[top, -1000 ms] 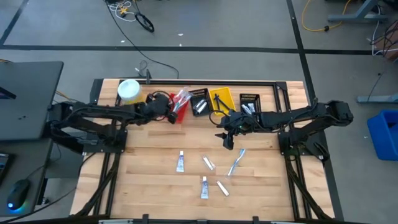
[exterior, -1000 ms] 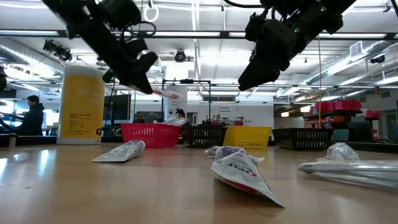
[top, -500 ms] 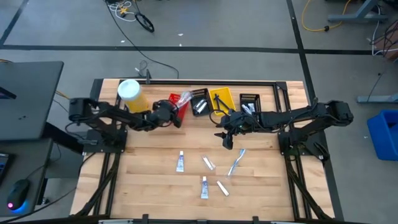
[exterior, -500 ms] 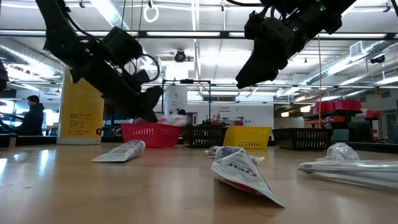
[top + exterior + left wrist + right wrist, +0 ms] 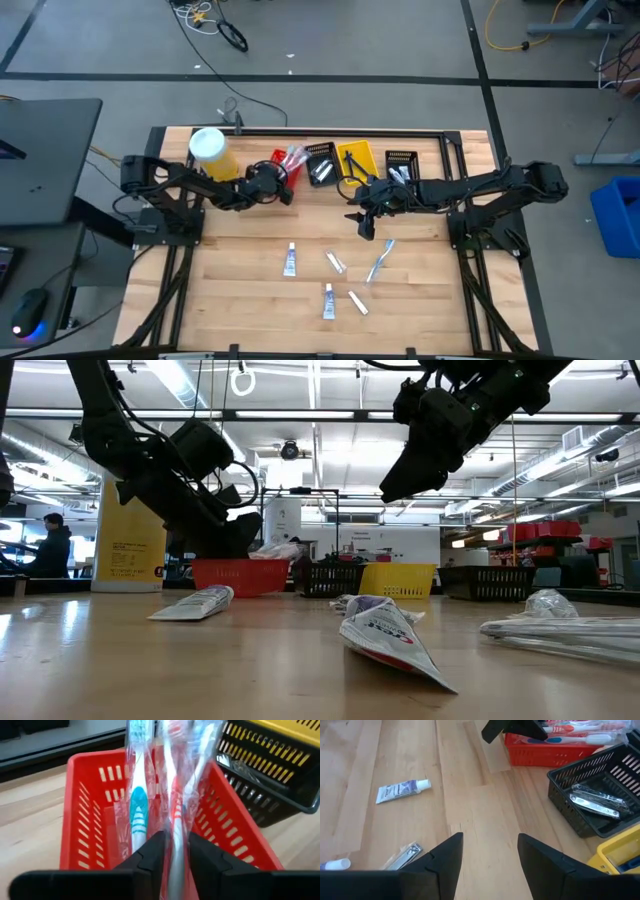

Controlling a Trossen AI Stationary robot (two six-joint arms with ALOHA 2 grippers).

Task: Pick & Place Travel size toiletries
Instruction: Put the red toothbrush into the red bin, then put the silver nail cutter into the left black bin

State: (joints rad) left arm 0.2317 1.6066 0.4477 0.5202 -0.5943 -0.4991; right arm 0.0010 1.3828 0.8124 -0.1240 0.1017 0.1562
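My left gripper is at the near end of the red bin, fingers a little apart on either side of a clear-wrapped red toothbrush. That toothbrush slants up over the bin's far rim beside a blue one. In the high view my left gripper is at the red bin. My right gripper hangs open above the table with nothing in it. A wrapped toothbrush, two tubes and small packets lie on the table. My left gripper has the wrapped red toothbrush's handle end between its two fingers, which slant down along the brush from the bin's near side. I cannot tell whether the fingers touch the wrapper. The brush lies in the bin, its head end up over the far rim.
A black bin with metal clippers, a yellow bin and another black bin stand in a row right of the red one. A yellow white-lidded canister stands at the back left. Bare wood lies along the table's near edge.
My left gripper has come down from well above the table to the red bin, carrying the wrapped toothbrush, which now lies in the bin.
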